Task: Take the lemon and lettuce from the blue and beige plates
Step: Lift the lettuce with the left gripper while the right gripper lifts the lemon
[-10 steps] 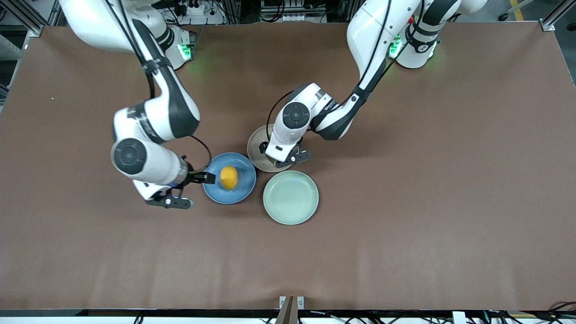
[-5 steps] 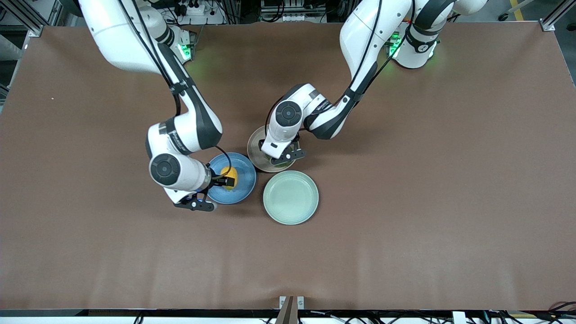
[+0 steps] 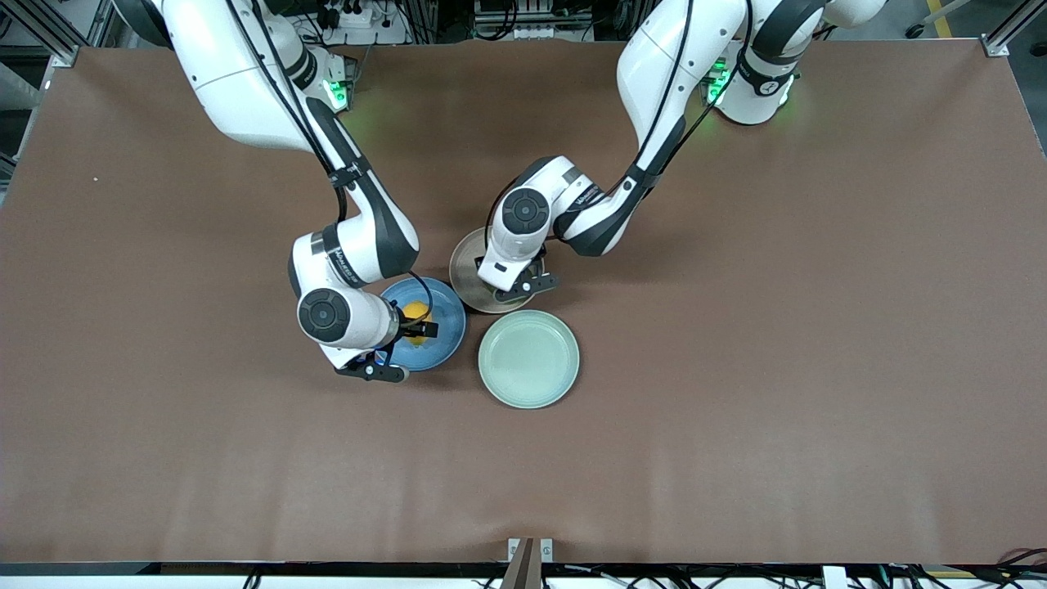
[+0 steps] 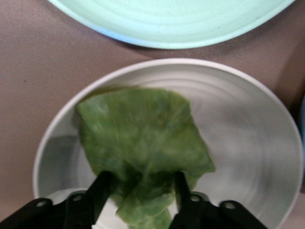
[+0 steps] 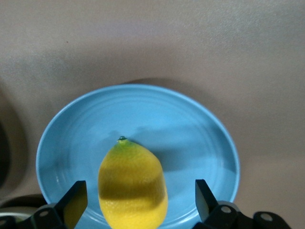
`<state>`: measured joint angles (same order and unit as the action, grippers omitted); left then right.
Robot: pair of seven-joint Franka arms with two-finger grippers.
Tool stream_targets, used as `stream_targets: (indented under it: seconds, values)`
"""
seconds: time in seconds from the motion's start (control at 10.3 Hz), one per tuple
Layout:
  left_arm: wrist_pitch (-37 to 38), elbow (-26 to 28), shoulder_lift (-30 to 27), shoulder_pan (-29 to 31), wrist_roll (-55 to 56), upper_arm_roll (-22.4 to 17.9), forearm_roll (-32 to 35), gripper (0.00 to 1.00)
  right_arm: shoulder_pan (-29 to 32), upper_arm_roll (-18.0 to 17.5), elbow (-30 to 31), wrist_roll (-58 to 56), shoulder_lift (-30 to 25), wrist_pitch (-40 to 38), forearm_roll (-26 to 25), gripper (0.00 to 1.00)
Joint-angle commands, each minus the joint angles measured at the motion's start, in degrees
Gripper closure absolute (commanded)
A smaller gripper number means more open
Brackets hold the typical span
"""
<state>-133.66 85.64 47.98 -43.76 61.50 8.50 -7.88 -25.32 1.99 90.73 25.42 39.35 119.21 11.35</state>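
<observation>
The yellow lemon point(image 3: 415, 312) lies on the blue plate point(image 3: 448, 331). My right gripper point(image 3: 418, 321) is low over that plate and open. In the right wrist view its fingers point(image 5: 75, 200) stand on either side of the lemon point(image 5: 132, 183) with a gap at each side, above the blue plate point(image 5: 190, 119). My left gripper point(image 3: 505, 286) is down on the beige plate point(image 3: 465, 270) and hides the lettuce in the front view. In the left wrist view the left gripper point(image 4: 141, 188) is closing on the bunched edge of the green lettuce point(image 4: 143, 129), which lies on the beige plate point(image 4: 248, 124).
An empty pale mint-green plate point(image 3: 528, 358) sits beside the blue plate, nearer to the front camera than the beige plate; its rim shows in the left wrist view point(image 4: 176, 24). The three plates nearly touch. Bare brown table lies all around.
My right arm has swung toward the blue plate, and its open fingers now straddle the lemon. My left gripper has settled a little lower over the beige plate.
</observation>
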Motion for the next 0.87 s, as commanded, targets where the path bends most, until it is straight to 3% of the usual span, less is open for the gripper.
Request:
stream_targets:
  seconds: [0.0, 0.58, 0.68, 0.77]
  values:
    - [-0.02, -0.65, -0.16, 0.17, 1.95, -0.24, 1.65, 1.0, -0.87, 0.29, 0.5, 0.68, 0.2, 0.59, 1.31, 0.0]
    - [5.33, -0.74, -2.53, 1.49, 1.95, -0.42, 1.82, 1.0, -0.78, 0.47, 0.68, 0.06, 0.81, 0.67, 1.22, 0.0]
    - [6.48, -0.82, -3.41, 1.66, 1.95, -0.59, 1.73, 1.0, -0.78, 0.38, 0.68, 0.06, 0.99, 0.76, 1.22, 0.07]
    - [8.4, -0.74, -4.9, 2.01, 1.95, -0.77, 1.73, 1.0, -0.7, 0.38, 0.68, -0.02, 0.91, 0.68, 1.22, 0.27]
